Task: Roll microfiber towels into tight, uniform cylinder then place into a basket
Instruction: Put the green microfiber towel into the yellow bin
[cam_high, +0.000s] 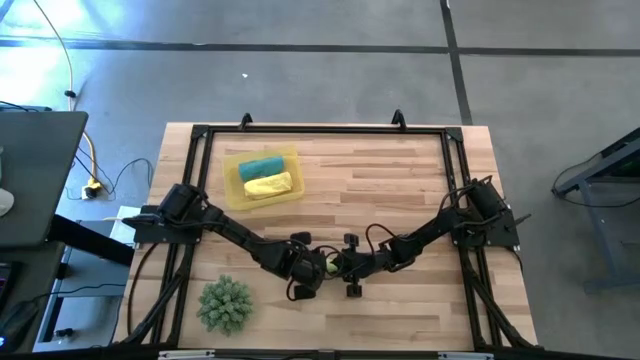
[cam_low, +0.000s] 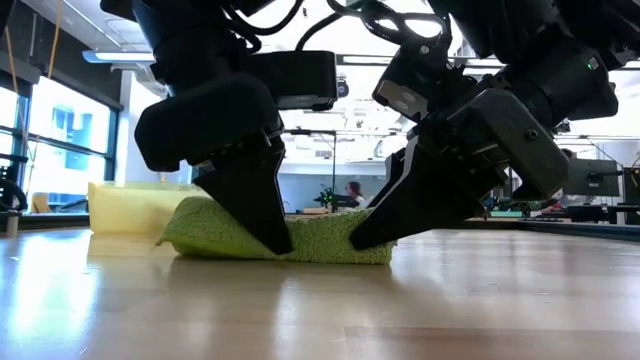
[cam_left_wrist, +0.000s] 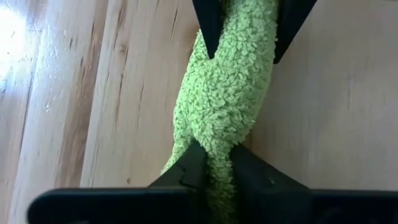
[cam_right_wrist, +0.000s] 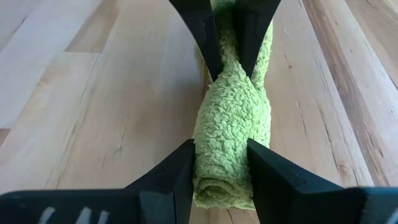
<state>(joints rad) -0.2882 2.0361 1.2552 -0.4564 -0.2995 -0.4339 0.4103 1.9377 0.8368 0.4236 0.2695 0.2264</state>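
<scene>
1. Well off to the left gripper's side and nearer the table's front edge sits a spiky green plant-like ball (cam_high: 225, 304), apart from both arms.
2. Beyond the left gripper, toward the table's (cam_high: 400, 180) far side, lies the translucent yellow basket (cam_high: 232, 186). It holds a rolled teal towel (cam_high: 261, 167) and, just beside it, a rolled yellow towel (cam_high: 268, 185). In the low view the basket (cam_low: 125, 207) shows behind the lime towel's end.
3. The left gripper (cam_high: 303, 268) is down at the table near the middle of the front half. Its two dark fingers (cam_left_wrist: 189, 168) pinch one end of the lime green towel (cam_left_wrist: 227, 99), squeezing the cloth narrow between them.
4. The lime green towel (cam_low: 275, 236) lies on the wood as a rolled cylinder, stretched between the two grippers. Only a small patch of it (cam_high: 330, 266) shows from above. Its spiral end is visible at the right gripper's side (cam_right_wrist: 233, 143).
5. The right gripper (cam_high: 352, 266) meets the left one tip to tip over the towel. Its fingers (cam_right_wrist: 177, 171) straddle the other end of the roll and press against both sides, grasping it. In the low view both sets of fingertips reach the tabletop at the roll.
6. Far behind the table, a person (cam_low: 353, 192) sits in the room.
</scene>
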